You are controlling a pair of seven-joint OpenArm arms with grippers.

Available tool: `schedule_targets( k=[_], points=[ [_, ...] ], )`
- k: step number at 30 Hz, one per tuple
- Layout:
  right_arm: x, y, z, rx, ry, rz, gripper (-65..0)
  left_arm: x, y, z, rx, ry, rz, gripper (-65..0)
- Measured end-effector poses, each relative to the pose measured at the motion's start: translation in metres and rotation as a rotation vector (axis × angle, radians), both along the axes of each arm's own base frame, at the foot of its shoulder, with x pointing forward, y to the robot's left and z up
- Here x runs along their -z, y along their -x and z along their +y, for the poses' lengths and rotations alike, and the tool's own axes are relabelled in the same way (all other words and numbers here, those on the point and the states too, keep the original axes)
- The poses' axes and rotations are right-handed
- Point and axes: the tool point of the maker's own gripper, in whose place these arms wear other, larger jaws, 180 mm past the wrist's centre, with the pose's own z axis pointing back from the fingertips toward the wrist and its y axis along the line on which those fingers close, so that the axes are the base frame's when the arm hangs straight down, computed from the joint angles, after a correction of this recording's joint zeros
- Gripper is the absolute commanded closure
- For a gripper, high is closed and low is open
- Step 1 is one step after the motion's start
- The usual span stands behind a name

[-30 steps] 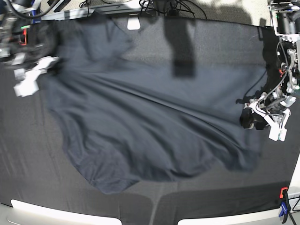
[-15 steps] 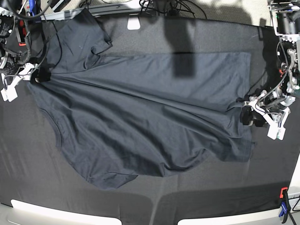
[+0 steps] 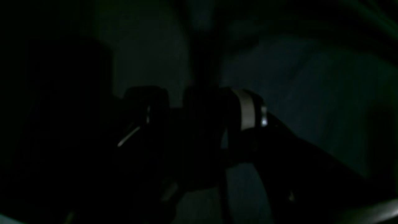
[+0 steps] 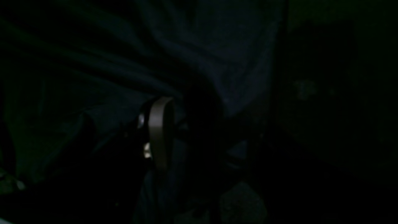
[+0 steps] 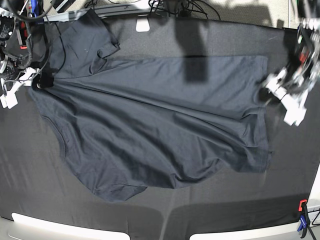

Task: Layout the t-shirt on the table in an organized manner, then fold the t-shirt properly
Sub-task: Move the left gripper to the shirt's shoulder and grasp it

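**One shirt, two arms: layout step, fold not yet begun**

One dark charcoal short-sleeved cotton t-shirt (image 5: 150, 130) lies spread w/ its long axis side-to-side across the wide table dressed in matte black cloth (image 5: 225, 200). One sleeve points to the far corner on the base view's left, and the hem is at the view's right. Diagonal creases run through the body and the near edge is rumpled, so judged step = layout, approx. mid-way.

White-fingered left gripper (image 5: 285, 97), blurred, hangs just beside the hem's far corner. Its jaws appear spread w/ nothing between them. White-fingered right gripper (image 5: 17, 86) sits at the shoulder end, touching or v. near the cloth; jaws are part open. Both wrist views are too dark to help.

Next move prob. calls for re-gripping the hem's far corner and shoulder, then pulling apart to flatten the creases before any fold.

Count: t-shirt ×1, table ×1, grippers ×2, red-orange clamp (image 5: 302, 205) ×1 seen.
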Motion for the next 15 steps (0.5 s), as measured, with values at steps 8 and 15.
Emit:
schedule_targets(
  k=[8, 15],
  points=[
    [-0.005, -0.004, 0.006, -0.002, -0.042, -0.031, -27.8, 0.008, 0.054, -0.005, 0.019, 0.046, 0.086, -27.6],
    [-0.005, -0.004, 0.006, -0.002, -0.043, -0.032, -27.8, 0.017, 0.077, -0.009, 0.006, 0.076, 0.125, -27.5]
  ],
)
